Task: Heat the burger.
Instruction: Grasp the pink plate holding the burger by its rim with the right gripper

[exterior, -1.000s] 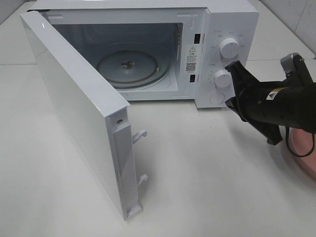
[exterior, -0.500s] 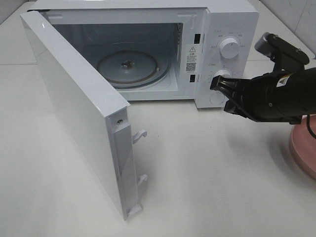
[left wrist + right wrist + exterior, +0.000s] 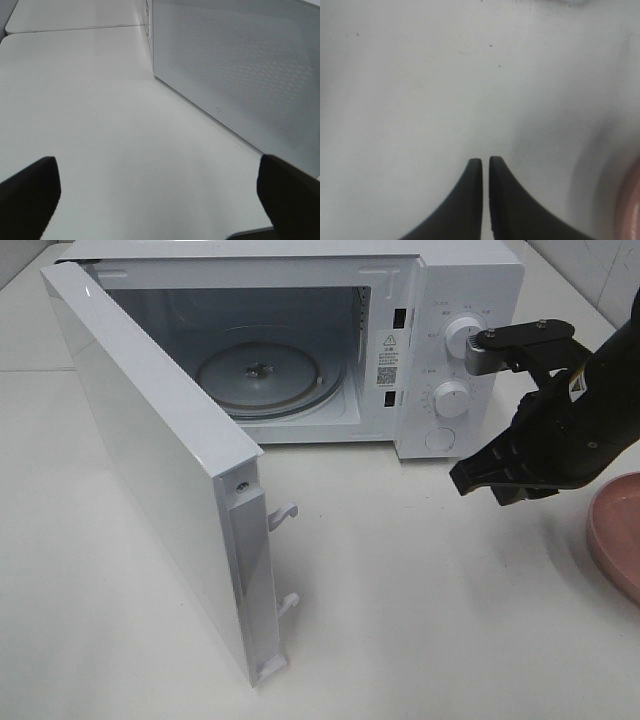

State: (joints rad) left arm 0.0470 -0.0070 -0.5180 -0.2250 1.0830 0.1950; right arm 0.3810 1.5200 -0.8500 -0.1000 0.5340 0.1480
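Right hand: the right hand [image 3: 485,161] is clenched, its fingers meeting but for a hairline slit. It holds nothing and touches nothing.
Right hand's place: it hangs over the bare bench [image 3: 420,620], tips angled down, in front of the microwave's lower knob [image 3: 452,399].
Left hand: the left hand [image 3: 157,170] is released, its fingers spread wide and empty. It hovers over the bench beside the outer face of the door [image 3: 150,440].
Pink plate: the pink plate [image 3: 618,535] lies at the bench's right edge, just beside the right arm. It is cut off by the frame, and the part that shows is bare.
Burger: the burger appears in no view. It is probably off the right edge, perhaps on the hidden part of the plate, but that is a guess.
Microwave: the microwave [image 3: 470,300] stands along the bench's back edge. Its door is swung wide toward the front left corner, and the glass turntable [image 3: 265,375] is bare.
Step in hand: the cavity stands ready, so the step looks like fetching the burger.
Next move: the right hand should part its fingers, reach toward the right edge and close gently around the bun without crushing it. It then has to carry the burger level through the opening onto the turntable.
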